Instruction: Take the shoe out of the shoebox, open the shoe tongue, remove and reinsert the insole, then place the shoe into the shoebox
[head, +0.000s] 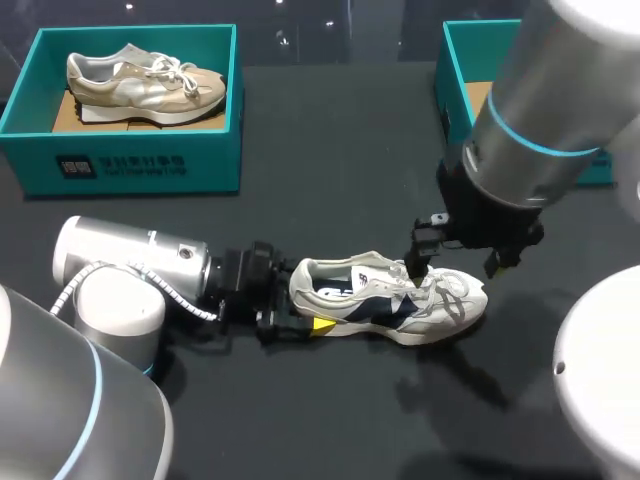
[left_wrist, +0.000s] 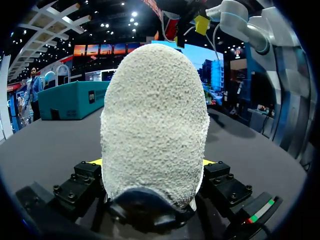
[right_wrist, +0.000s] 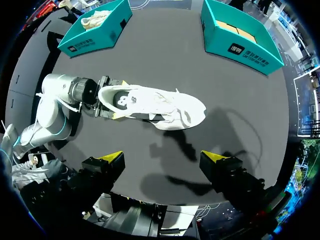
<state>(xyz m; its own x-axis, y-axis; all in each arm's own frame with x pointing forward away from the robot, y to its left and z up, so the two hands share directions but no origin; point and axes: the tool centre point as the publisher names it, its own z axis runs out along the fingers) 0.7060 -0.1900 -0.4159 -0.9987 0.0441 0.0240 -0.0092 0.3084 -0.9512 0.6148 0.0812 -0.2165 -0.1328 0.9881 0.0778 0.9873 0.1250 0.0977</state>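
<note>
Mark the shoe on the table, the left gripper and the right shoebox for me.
shoe (head: 365, 308), head view, dark side panel.
left gripper (left_wrist: 152, 161), left wrist view, midway between its fingers.
right shoebox (right_wrist: 255, 59), right wrist view, outer wall.

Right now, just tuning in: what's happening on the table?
The left tool clamps the heel of the white shoe, which lies on the black table, outside any box. The right tool hangs open above the laces. A beige shoe sits in the far-left teal shoebox.
</note>
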